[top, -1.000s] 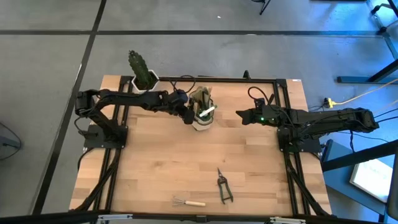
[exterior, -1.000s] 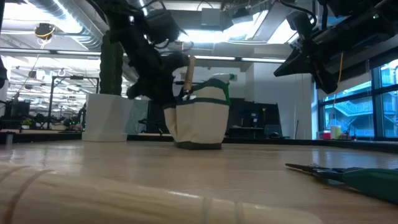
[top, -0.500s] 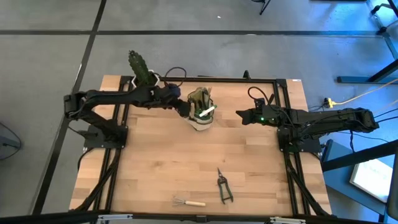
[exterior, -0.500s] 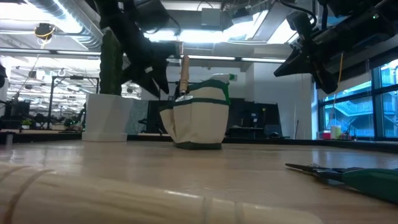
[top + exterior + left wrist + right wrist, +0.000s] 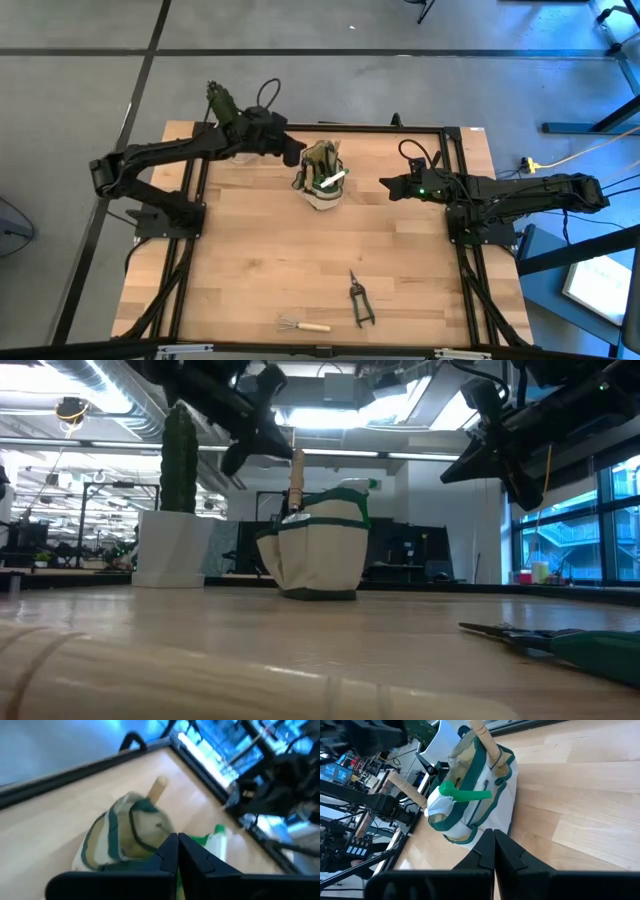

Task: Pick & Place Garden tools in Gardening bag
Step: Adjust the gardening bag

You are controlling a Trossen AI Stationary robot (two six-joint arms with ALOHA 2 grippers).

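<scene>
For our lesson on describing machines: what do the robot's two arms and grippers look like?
Both arms are dark, almost black, built of jointed segments on black bases. A black cable loops above the left arm; the right arm shows a small green light and a cable loop near its wrist. The left gripper and right gripper each have two dark, angular fingers.

The high view looks straight down on the whole table (image 5: 260,250), taking in both arms. The low view sits at tabletop height, facing level across the wood into the room. Each wrist view looks forward past its own fingers. All four share the gardening bag (image 5: 322,180), centre frame in the low view (image 5: 318,555).
</scene>
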